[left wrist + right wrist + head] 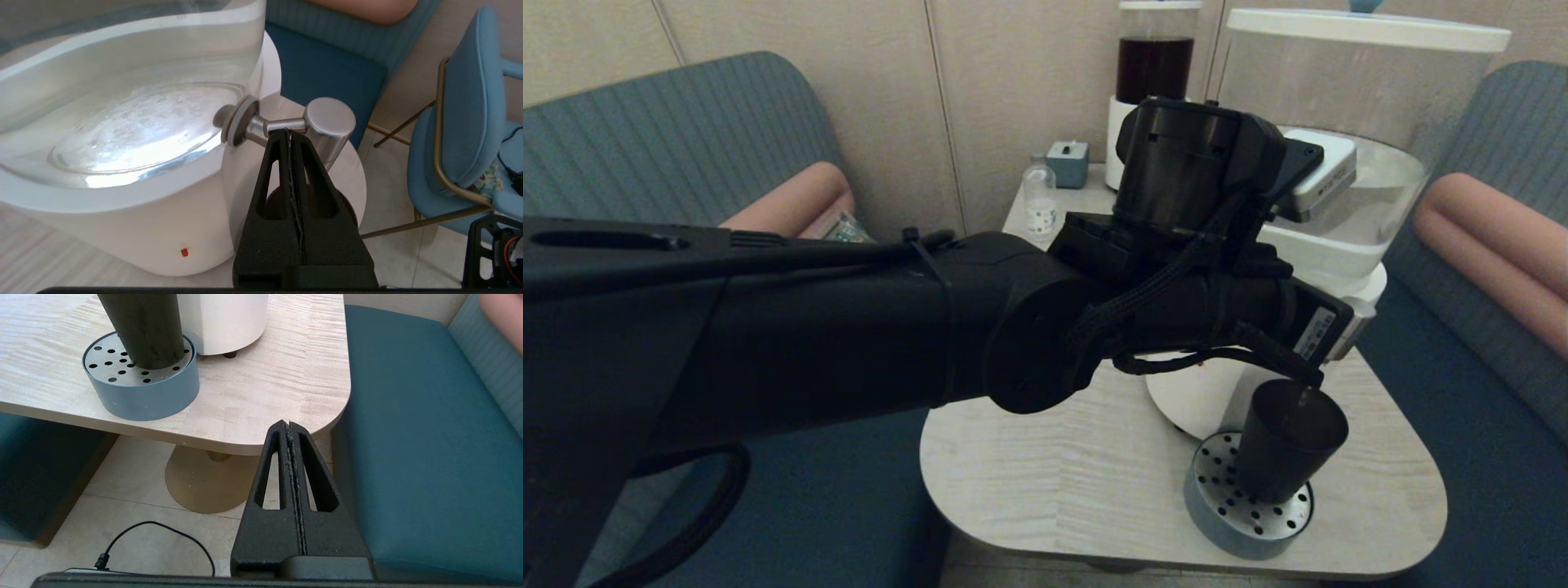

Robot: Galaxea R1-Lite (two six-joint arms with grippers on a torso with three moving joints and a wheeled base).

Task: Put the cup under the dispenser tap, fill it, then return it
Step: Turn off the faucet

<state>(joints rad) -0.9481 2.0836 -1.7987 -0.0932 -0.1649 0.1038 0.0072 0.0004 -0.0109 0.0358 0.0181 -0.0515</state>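
Cup (1286, 441), smoky black, is standing upright on the perforated grey-blue drip tray (1217, 523) at the near right corner of the pale wood table (1062, 474), right beneath the dispenser tap (322, 122). Biggest thing in the head view is the left arm, stretched across the frame and blocking part of the large clear-water dispenser (1347, 122) with its white base. Over on the wrist camera, the left gripper (289, 132) has its fingers pressed flat together with nothing between them, the tips right up against the silver tap's stem beside its round cap. Behind, a smaller dispenser (1156, 65) of dark liquid stands by the wall, with a small blue-grey box (1067, 163) and a little clear bottle (1039, 196) carrying a white label; its print is too small to read. A white sticker on the arm's wrist is likewise unreadable. Teal seating flanks the table. Down low, the right gripper (289, 426) hangs off the table's edge above the teal seat (429, 437), fingers together and empty, well apart from the cup.
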